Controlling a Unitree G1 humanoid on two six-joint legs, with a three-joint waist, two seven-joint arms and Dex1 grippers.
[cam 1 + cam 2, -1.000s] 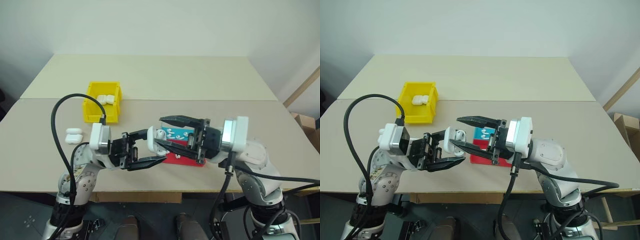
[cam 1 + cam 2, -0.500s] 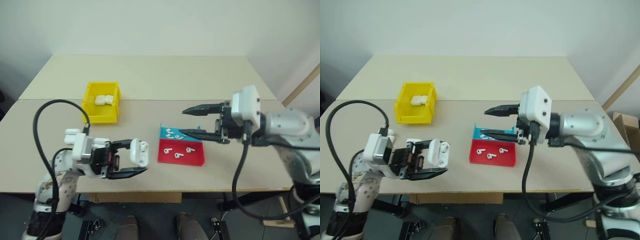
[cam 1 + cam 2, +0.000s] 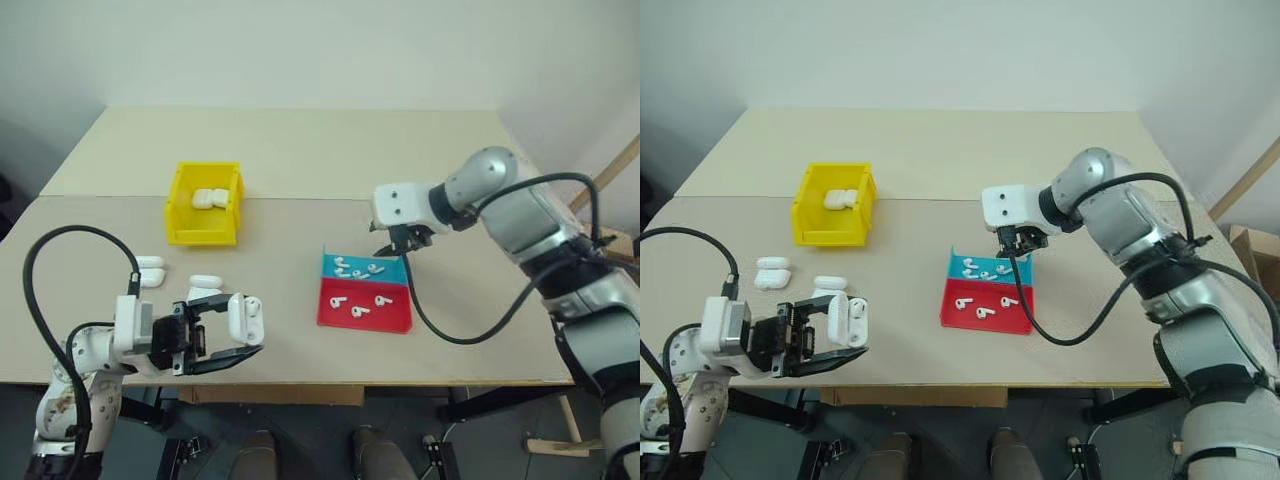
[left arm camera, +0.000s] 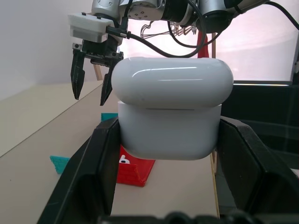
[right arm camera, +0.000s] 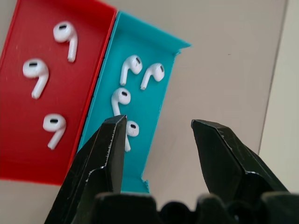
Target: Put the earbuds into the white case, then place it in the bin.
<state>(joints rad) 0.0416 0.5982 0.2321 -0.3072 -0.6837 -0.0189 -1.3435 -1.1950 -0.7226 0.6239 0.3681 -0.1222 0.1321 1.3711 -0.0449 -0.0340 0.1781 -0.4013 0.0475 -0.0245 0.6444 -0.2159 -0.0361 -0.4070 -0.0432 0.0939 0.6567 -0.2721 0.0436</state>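
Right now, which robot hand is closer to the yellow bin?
Left. The left gripper sits in front of the bin, holding a case; the right gripper hangs farther off, over the tray.

Left arm was bent low at near left, left gripper [image 3: 238,335] pointed level toward right, fingers clamped on white case [image 4: 170,112] held upright between them. Right arm was stretched forward, wrist bent, right gripper [image 5: 159,140] aimed steeply downward. Its fingers [image 5: 105,154] were spread apart, nothing gripped between them.
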